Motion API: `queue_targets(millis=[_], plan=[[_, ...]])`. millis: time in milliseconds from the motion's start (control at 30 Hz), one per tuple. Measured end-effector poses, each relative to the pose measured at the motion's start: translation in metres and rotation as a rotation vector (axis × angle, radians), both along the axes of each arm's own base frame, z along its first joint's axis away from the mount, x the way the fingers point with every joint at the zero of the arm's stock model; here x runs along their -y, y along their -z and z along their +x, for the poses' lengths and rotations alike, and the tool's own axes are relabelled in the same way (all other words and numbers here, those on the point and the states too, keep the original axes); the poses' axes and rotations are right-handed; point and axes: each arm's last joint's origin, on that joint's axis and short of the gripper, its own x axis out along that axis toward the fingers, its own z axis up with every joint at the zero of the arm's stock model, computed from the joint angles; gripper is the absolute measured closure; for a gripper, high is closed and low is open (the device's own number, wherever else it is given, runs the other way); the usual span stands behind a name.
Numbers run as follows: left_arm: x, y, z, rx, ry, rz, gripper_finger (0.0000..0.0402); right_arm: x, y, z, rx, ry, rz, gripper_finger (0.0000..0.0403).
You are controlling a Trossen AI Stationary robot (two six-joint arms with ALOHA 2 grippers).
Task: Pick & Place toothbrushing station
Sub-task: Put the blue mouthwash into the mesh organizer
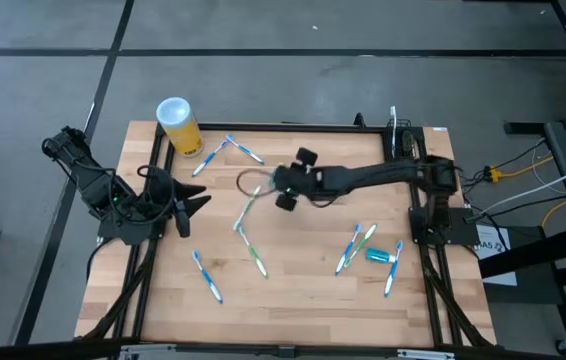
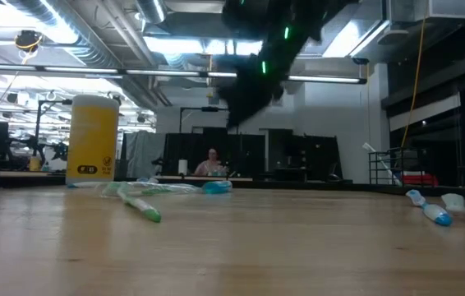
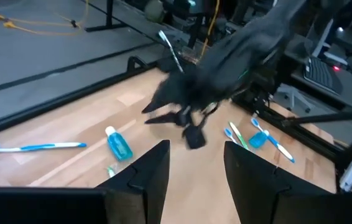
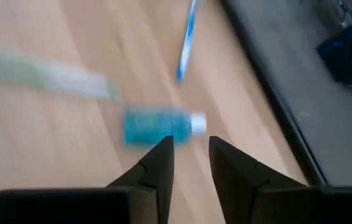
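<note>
The toothbrushing station is out of view or hidden; no frame shows it plainly. My right gripper [image 1: 279,186] hangs above the middle of the table, blurred, slanting down. Its fingers are open [image 4: 190,147] with nothing between them. Beyond them a blue tube with a white cap [image 4: 160,127] lies flat on the wood. My left gripper [image 1: 199,200] waits at the table's left side, open [image 3: 194,167] and empty, facing the right arm [image 3: 226,56].
A yellow cup with a white lid [image 1: 178,125] stands at the far left. Blue and green toothbrushes lie scattered: far left [image 1: 231,150], centre [image 1: 253,245], near left [image 1: 206,275], right [image 1: 358,245]. A second blue tube [image 1: 378,255] lies at the right.
</note>
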Motion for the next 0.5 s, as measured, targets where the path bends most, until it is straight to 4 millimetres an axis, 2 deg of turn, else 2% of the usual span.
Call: queue_targets(millis=[100,200,367,500], plan=[[-0.001,-0.001,0.0,0.018,-0.026,0.015,0.0254,0.002,-0.041,-0.009,0.268,0.113,0.15,0.0307],[-0.002,-0.002,-0.001,0.036,-0.058,0.036,0.0254,0.018,-0.065,-0.018,0.468,0.24,0.373,0.0311],[-0.003,-0.003,-0.001,0.067,-0.106,0.064,0.0254,0.063,-0.056,-0.025,0.587,0.508,0.769,0.0314],[-0.005,-0.004,-0.003,0.084,-0.126,0.07,0.0254,0.092,-0.041,-0.026,0.633,0.68,0.884,0.0314]])
